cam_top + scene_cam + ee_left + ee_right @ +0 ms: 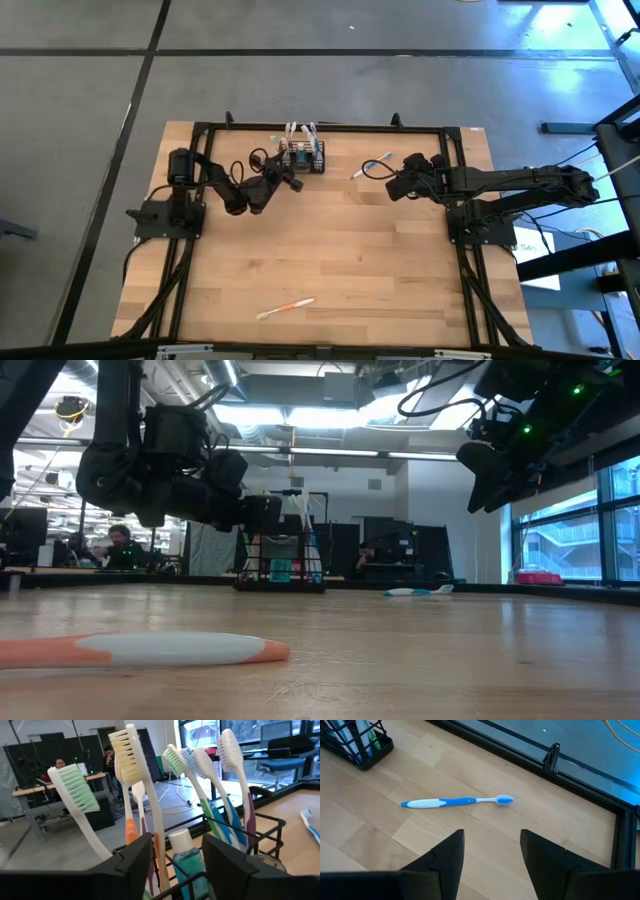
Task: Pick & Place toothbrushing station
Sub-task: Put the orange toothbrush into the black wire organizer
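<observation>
The toothbrushing station is a small black wire basket [303,158] on the table near its far edge. Several toothbrushes and a teal tube [186,860] stand upright in it. My left gripper [291,180] is open, just on the basket's near side and level with its top. In the left wrist view its fingers [135,857] frame the tube and the basket's rim [270,825]. My right gripper [392,186] is open and empty above the table. A blue-and-white toothbrush [455,802] lies flat on the wood ahead of it. My left gripper's open fingers stand close at the basket's near rim, coming in nearly level from the table's near left. I cannot tell whether they touch the wire.
An orange-and-white toothbrush [285,309] lies near the table's front edge. A black frame rail [520,750] runs along the far edge behind the basket. Bare wood fills the middle of the table [340,250]. People sit in the room beyond the table [120,545].
</observation>
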Robot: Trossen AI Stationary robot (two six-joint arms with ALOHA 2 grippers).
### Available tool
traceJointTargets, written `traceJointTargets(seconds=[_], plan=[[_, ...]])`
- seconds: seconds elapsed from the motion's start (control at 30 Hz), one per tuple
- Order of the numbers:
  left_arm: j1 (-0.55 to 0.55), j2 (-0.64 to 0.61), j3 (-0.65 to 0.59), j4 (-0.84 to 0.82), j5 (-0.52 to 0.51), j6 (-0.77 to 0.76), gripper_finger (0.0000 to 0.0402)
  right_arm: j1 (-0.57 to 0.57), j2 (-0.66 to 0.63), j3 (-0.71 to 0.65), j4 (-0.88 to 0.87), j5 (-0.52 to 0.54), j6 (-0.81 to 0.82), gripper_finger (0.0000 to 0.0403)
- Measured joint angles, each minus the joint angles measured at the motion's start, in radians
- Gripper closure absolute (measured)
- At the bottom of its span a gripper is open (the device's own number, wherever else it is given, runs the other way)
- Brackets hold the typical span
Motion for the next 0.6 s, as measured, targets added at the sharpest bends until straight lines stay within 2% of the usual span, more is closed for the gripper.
traceJointTargets(seconds=[0.27, 0.6], plan=[[-0.034, 0.0, 0.0, 0.001, -0.123, 0.044, 0.0174, 0.0, 0.0, 0.0, 0.0, 0.0, 0.0, 0.0206], [-0.092, -0.004, 0.0, 0.033, -0.131, 0.059, 0.0159, 0.0, 0.0, 0.0, 0.0, 0.0, 0.0, 0.0206]])
